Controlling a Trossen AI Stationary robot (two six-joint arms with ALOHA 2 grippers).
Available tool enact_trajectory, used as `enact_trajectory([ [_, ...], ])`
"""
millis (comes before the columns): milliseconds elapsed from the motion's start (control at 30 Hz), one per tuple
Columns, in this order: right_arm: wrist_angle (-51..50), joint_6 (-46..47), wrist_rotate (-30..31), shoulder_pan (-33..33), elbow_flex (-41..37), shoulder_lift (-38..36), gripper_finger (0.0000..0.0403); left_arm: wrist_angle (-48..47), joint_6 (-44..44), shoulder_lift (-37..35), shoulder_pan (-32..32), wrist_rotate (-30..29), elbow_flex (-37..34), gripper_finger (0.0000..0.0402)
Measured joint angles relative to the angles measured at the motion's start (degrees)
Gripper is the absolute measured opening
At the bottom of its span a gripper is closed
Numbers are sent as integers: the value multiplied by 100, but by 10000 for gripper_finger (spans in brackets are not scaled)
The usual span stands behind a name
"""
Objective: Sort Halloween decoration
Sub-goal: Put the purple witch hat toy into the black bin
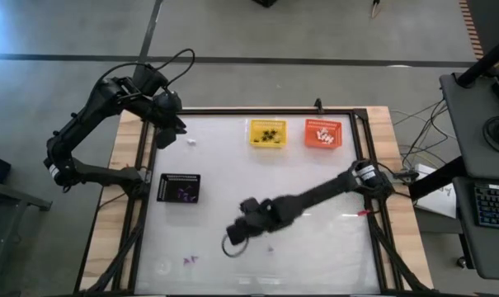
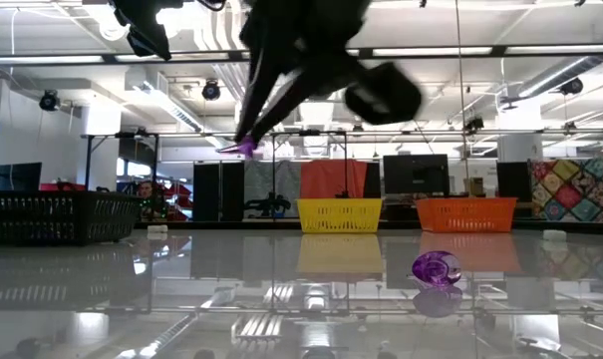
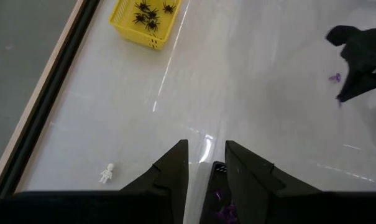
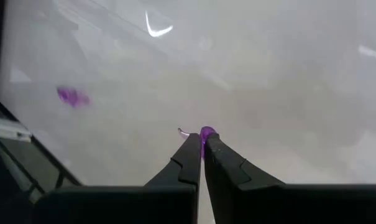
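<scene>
My right claw [image 4: 202, 144] is pressed together on a tiny purple trinket [image 4: 206, 132]. It hangs above the near middle of the counter [image 1: 315, 173]. My left claw [image 3: 206, 163] waits at the far left corner with its fingers a little apart and nothing in them.

I think the next step is to carry this purple bit to the black basket [image 1: 179, 188], because purple bits already lie in there. To do it well, I should keep the pinch tight, stay up high so I do not bump the rim, and let go only when I am right over the basket.

The view from above shows all three baskets: the yellow basket [image 1: 267, 133] with black spiders, the orange basket [image 1: 323, 134] with white pieces, and the black one. It cannot show my pinch. My right wrist view shows the pinch up close, plus another purple bit [image 4: 73, 96] lying on the counter. The low view shows a curly purple piece [image 2: 436, 269] sitting on the counter. My left wrist view shows a little white skeleton [image 3: 107, 172] lying alone by the far left edge.
</scene>
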Motion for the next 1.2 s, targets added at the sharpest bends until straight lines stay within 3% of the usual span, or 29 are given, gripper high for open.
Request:
enact_trajectory([
  [167,203,-1075,-106,-578,97,-2,8,0,20,1,-1,-51,0,87],
  [567,1287,-3024,-411,-1718,103,-4,9,15,-7,0,-2,-1000,0,87],
  [933,2752,-3859,-1572,-2399,92,380,9,345,-243,1,0,-1060,0,87],
  [1067,2897,-4094,-1762,-2548,131,510,9,450,-358,1,0,-1060,2,87],
  [1200,3050,-4318,-2339,-2708,287,713,9,513,-569,2,0,-1066,2,87],
])
